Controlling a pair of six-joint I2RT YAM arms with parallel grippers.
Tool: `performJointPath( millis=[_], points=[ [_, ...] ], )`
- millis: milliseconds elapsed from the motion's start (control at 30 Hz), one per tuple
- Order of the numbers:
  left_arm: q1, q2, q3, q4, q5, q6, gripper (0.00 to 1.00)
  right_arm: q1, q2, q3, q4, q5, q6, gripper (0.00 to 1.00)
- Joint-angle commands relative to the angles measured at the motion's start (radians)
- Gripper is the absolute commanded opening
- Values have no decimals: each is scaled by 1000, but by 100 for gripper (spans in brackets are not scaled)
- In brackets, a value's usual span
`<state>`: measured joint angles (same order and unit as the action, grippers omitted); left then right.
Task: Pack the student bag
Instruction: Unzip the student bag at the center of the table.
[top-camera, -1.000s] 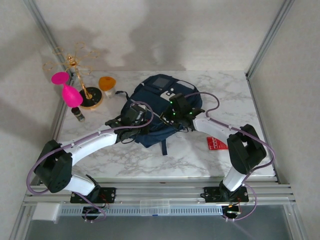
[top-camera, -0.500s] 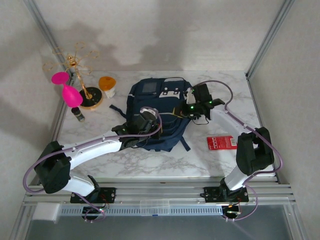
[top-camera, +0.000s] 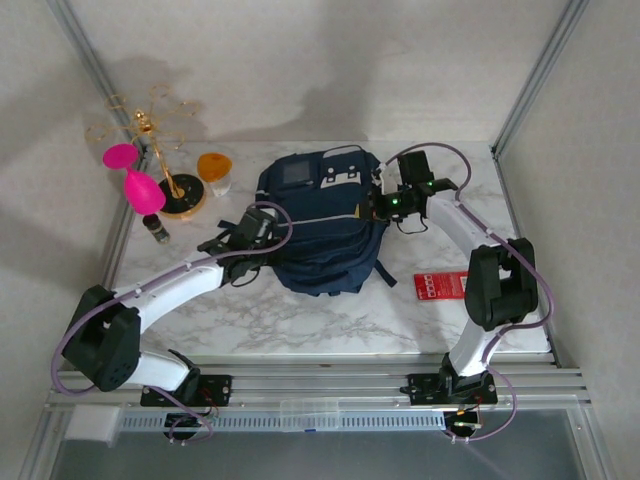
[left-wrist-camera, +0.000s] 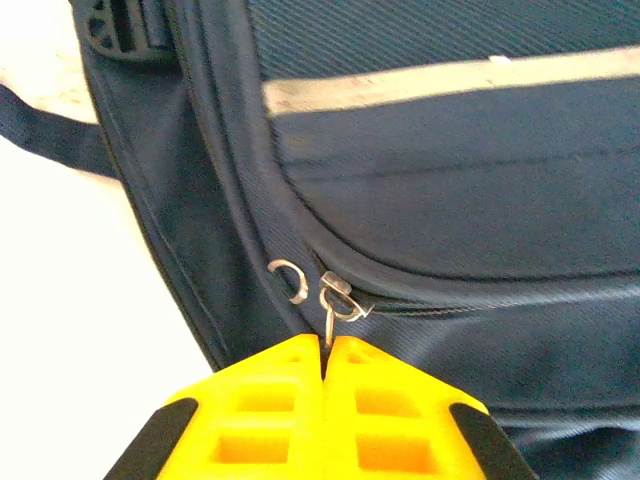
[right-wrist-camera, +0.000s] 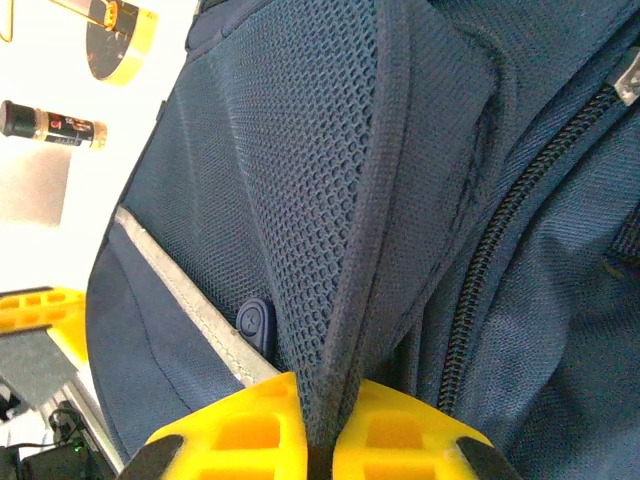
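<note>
Soft navy fabric looks limp and light, so the bag (top-camera: 320, 225), mid-way along the table's (top-camera: 300, 320) far edge, seems best held where the left gripper (left-wrist-camera: 326, 345) pinches its zip pull (left-wrist-camera: 331, 305) and the right gripper (right-wrist-camera: 325, 410) clamps its mesh pocket (right-wrist-camera: 330, 200).

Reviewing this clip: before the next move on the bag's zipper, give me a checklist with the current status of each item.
1. Left hand pinching the zipper pull: ok.
2. Right hand clamped on the mesh pocket edge, bracing the student bag: ok.
3. Zipper track opened: not ok, looks shut.
4. Bag lying on the table: ok.
5. Red card apart from the bag: ok.
6. Bag contents: cannot tell.
</note>
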<state>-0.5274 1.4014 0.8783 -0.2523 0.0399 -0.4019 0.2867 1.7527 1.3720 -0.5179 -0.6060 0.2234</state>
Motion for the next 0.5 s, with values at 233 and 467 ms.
performJointPath(
  millis=[233,467],
  points=[
    [-79,71,15,44,85,-31,0,-53,109,179,146,92,-60,0],
    [-137,130,80,19,5,-81,0,-59,88,207,86,151,-52,50]
  ],
)
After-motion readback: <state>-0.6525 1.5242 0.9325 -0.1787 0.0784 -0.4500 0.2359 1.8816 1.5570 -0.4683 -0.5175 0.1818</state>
